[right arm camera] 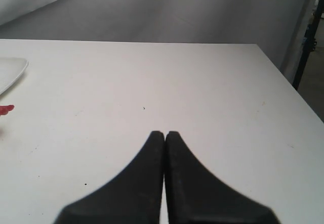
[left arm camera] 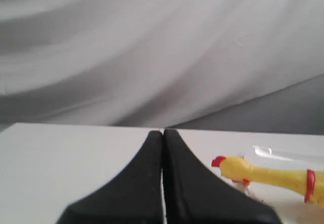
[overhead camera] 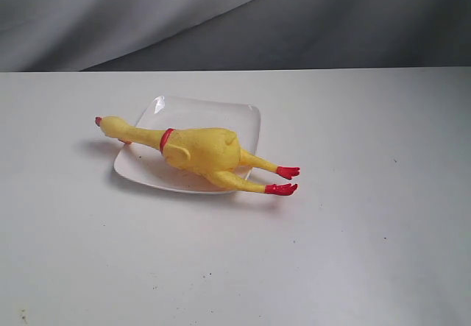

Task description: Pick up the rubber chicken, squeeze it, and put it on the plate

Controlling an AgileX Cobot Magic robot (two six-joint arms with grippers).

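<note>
The yellow rubber chicken (overhead camera: 199, 153) lies across the white square plate (overhead camera: 221, 114), its head past the plate's left edge and its red feet past the right edge. The left wrist view catches its head and neck (left arm camera: 263, 174) with the red collar, to one side of my left gripper (left arm camera: 163, 133), which is shut and empty. A corner of the plate (right arm camera: 10, 72) and one red foot (right arm camera: 6, 109) show in the right wrist view, far from my right gripper (right arm camera: 165, 134), also shut and empty. Neither gripper appears in the exterior view.
The white table (overhead camera: 353, 252) spreads around the plate, with its far edge against a grey draped backdrop (overhead camera: 235, 17). In the right wrist view the table's side edge (right arm camera: 288, 82) drops off beside a dark stand (right arm camera: 310, 37).
</note>
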